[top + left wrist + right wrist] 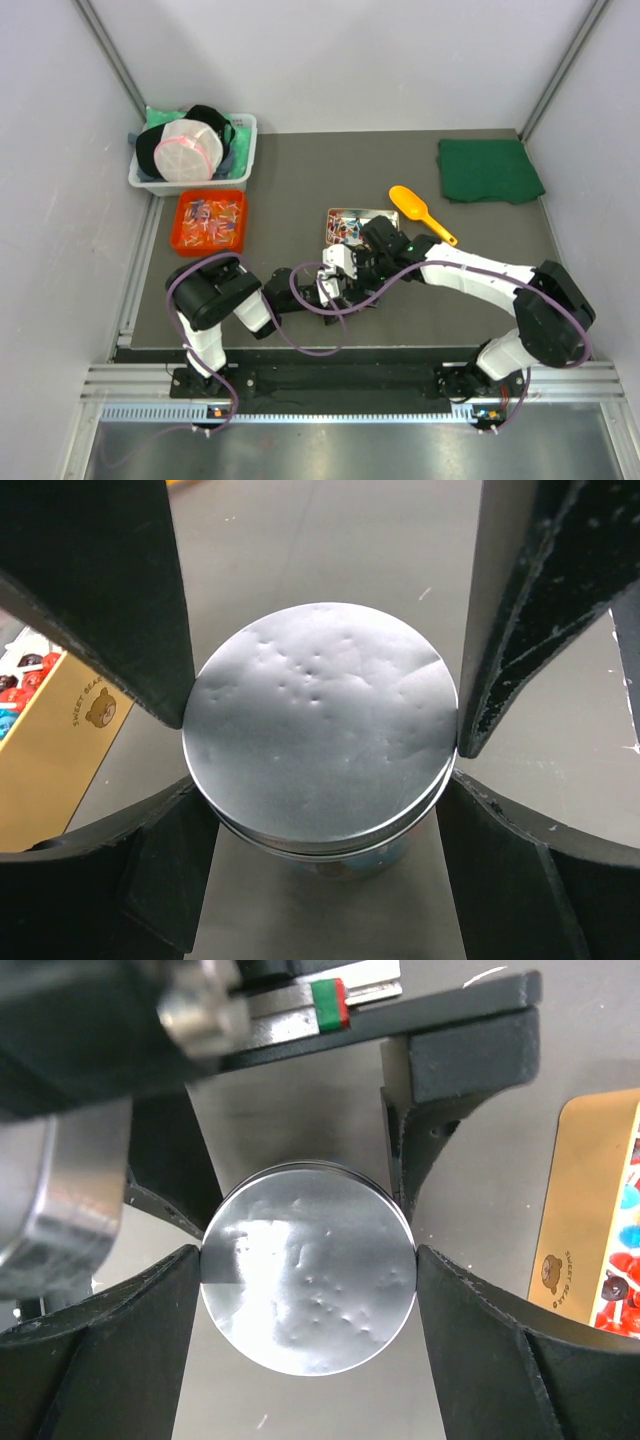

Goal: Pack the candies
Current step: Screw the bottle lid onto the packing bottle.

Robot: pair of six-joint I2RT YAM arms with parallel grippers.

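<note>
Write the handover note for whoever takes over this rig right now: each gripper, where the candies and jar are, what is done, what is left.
Left gripper: closed on the jar, mid-table.
Right gripper: fingers touching the silver lid on both sides.
Candies: in the orange tray and the gold Sweet Bear box.
Orange scoop: lying free beyond the box.
Done: lid sits on the jar.
Left: many candies unpacked; unclear whether the lid is going on or coming off.
</note>
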